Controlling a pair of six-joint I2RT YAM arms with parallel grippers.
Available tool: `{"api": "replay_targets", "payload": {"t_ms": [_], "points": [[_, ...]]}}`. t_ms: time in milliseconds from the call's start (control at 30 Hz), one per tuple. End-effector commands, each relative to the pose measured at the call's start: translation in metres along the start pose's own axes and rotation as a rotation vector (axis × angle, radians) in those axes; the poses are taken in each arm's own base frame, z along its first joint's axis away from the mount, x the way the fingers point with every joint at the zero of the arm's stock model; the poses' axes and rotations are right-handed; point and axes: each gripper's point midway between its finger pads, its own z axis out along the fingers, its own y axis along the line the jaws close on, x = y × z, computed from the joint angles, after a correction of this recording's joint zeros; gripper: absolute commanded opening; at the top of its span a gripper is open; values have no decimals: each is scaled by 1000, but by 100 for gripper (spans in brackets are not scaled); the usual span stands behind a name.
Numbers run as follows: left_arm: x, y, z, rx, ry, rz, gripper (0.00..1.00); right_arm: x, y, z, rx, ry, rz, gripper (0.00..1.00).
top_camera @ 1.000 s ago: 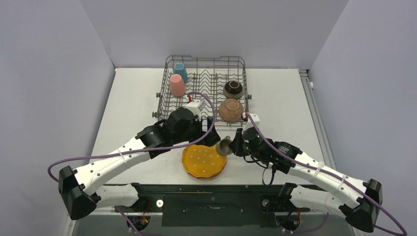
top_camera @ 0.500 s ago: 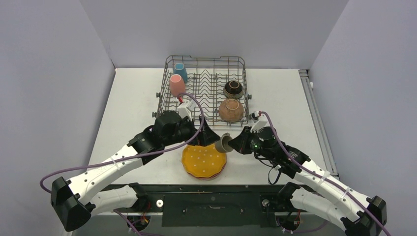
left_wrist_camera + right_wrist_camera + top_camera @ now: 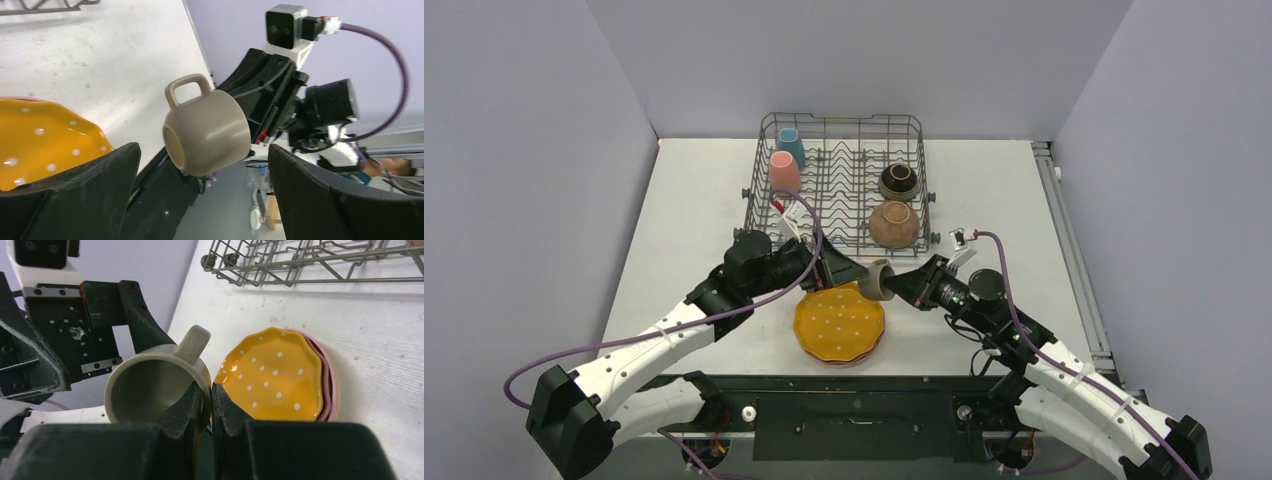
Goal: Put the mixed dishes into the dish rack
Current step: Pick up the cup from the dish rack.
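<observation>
The left gripper (image 3: 856, 272) has jaws wide, with clear gaps either side of the cup (image 3: 207, 132) between them; the right gripper (image 3: 902, 283) blocks straight ahead; plates (image 3: 839, 328) lie just beneath; the rack (image 3: 844, 165) stands close beside.

The left arm (image 3: 654, 335) and right arm (image 3: 1069, 368) share white link shells, bulky black joints, looping purple cables (image 3: 402, 70), white-housed wrist cameras (image 3: 286, 27) and broad matte-black fingers (image 3: 70, 195).

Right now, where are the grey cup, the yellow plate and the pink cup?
grey cup (image 3: 207, 132), left wrist view, its side.
yellow plate (image 3: 272, 375), right wrist view, its middle.
pink cup (image 3: 784, 174), top view, its side.
</observation>
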Motion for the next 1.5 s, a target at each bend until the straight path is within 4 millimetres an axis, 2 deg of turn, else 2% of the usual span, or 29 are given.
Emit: {"api": "replay_targets", "payload": {"t_ms": [0,167,400,700,867,1333,1467], "points": [[-9,-46,-6,210,-14,-41,96,-29,42,-6,-204,-127,64,0],[-6,-52,-6,253,3,-82,96,-38,54,-11,-307,-185,115,0],[-4,-57,-7,278,25,-96,96,-42,61,-17,-395,-231,165,0],[-2,-60,-4,310,49,-127,96,-51,80,-27,-483,-263,148,0],[-2,-70,-6,376,59,-152,96,-54,88,-27,-521,-266,149,0],[-2,-79,-8,425,82,-186,96,-51,95,-22,-559,-246,145,0],[-2,-81,-7,443,90,-196,99,-49,96,-22,-564,-242,142,0]]}}
